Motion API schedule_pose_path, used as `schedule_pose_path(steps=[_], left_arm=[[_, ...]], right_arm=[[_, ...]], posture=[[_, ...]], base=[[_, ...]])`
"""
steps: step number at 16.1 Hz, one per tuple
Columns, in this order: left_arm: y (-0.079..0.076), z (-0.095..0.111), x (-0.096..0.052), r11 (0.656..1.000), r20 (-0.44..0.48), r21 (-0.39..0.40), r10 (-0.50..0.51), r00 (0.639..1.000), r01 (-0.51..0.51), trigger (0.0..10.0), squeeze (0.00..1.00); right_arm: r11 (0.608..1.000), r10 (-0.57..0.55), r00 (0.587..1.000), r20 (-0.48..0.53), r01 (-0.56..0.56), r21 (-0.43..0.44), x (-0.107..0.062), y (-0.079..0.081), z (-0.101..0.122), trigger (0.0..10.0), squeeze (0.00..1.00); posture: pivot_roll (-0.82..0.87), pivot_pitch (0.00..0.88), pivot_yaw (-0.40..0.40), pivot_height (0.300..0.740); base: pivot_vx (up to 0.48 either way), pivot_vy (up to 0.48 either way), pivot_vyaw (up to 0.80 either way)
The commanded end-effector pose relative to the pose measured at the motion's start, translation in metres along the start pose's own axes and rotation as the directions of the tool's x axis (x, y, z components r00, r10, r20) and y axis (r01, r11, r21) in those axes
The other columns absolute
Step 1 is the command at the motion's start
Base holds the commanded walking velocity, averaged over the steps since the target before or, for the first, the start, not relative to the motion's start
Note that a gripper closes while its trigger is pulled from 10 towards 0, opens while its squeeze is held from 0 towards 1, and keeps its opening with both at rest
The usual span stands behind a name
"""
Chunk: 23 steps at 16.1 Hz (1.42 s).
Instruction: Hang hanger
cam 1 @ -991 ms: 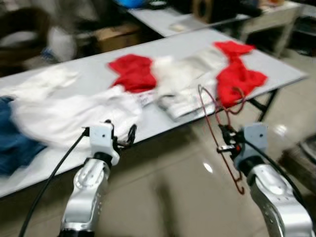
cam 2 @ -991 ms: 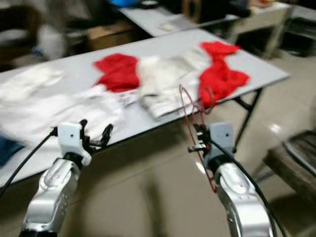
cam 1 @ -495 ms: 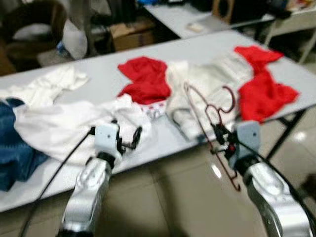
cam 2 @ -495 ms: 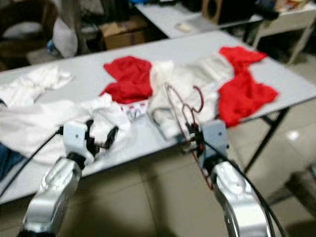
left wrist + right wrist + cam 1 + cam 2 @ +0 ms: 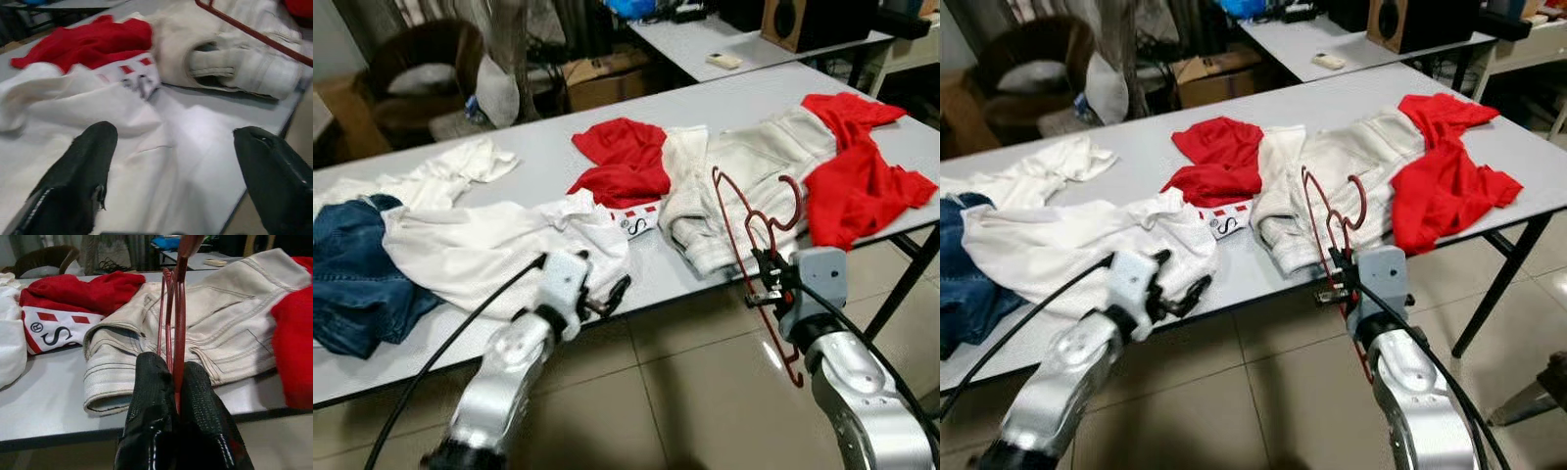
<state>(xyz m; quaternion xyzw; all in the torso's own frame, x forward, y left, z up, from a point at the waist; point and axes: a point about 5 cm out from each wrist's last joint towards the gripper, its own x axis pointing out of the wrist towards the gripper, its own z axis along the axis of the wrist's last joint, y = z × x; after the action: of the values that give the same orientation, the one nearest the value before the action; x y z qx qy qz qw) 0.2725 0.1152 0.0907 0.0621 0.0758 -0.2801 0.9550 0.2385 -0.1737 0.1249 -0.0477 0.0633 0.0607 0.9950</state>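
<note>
Right gripper: we find the right gripper (image 5: 766, 285) clenched on the red wire hanger (image 5: 756, 257), its two black fingers (image 5: 154, 382) pressed together with the wire pinched between them.
Hanger position: it stands roughly upright in the grip, hook (image 5: 787, 201) above the fingers and the lower wire trailing below them toward the floor; we judge this pose keeps the hook free for placing over a rail.
Hanger clearance: it is held in front of the table edge, just short of the cream denim garment (image 5: 1332, 171), and does not appear to rest on it.
Left gripper: the left gripper (image 5: 607, 297) is released, fingers (image 5: 83, 169) spread wide and holding nothing, poised just above the near edge of the white garment (image 5: 489, 250).
Table: the grey table (image 5: 538, 157) ahead of both grippers carries a red shirt (image 5: 622, 166), a second red cloth (image 5: 862, 176) beyond the right gripper, and blue jeans (image 5: 352, 264) well off to the left gripper's outer side.
Rail: we see no rail or rack to receive the hanger.
Stage: in our judgement the hanger is secured for carrying, and hanging is not yet done.
</note>
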Motion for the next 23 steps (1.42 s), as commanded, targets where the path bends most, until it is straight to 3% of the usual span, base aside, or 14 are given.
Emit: schedule_pose_path(steps=[1, 4, 6, 10, 23], left_arm=[[0.001, -0.003, 0.005, 1.0, -0.025, 0.01, -0.025, 0.999, 0.025, 0.0, 0.0], [0.001, -0.013, 0.017, 0.999, -0.086, 0.044, -0.016, 0.996, 0.02, 0.0, 0.0], [0.008, -0.022, 0.019, 0.992, -0.154, 0.118, 0.052, 0.987, -0.034, 0.0, 0.0], [0.016, -0.027, 0.017, 0.982, -0.174, 0.182, 0.088, 0.981, -0.055, 0.0, 0.0], [0.003, -0.033, 0.011, 0.994, -0.171, 0.093, -0.045, 0.984, 0.062, 0.0, 0.0]], right_arm=[[1.0, -0.006, 1.0, 0.022, 0.006, 0.0, 0.002, 0.002, 0.004, 10.0, 0.0], [1.0, -0.005, 1.0, 0.028, 0.005, 0.002, 0.005, 0.005, 0.005, 10.0, 0.0], [1.0, -0.003, 0.999, 0.037, 0.003, 0.0, 0.007, 0.007, 0.006, 10.0, 0.0], [1.0, -0.003, 0.999, 0.042, 0.003, 0.002, 0.005, 0.008, 0.006, 10.0, 0.0], [1.0, -0.006, 0.999, 0.043, 0.006, -0.002, 0.007, 0.012, 0.002, 10.0, 0.0]], posture=[[-0.14, 0.0, 0.161, 0.74], [-0.14, 0.0, 0.165, 0.74], [-0.15, 0.0, 0.179, 0.74], [-0.15, 0.0, 0.174, 0.74], [-0.13, 0.0, 0.185, 0.74]], base=[[0.0, 0.0, 0.0], [0.0, 0.0, 0.0], [0.0, 0.0, 0.0], [0.0, 0.0, 0.0], [0.0, 0.0, 0.0]])
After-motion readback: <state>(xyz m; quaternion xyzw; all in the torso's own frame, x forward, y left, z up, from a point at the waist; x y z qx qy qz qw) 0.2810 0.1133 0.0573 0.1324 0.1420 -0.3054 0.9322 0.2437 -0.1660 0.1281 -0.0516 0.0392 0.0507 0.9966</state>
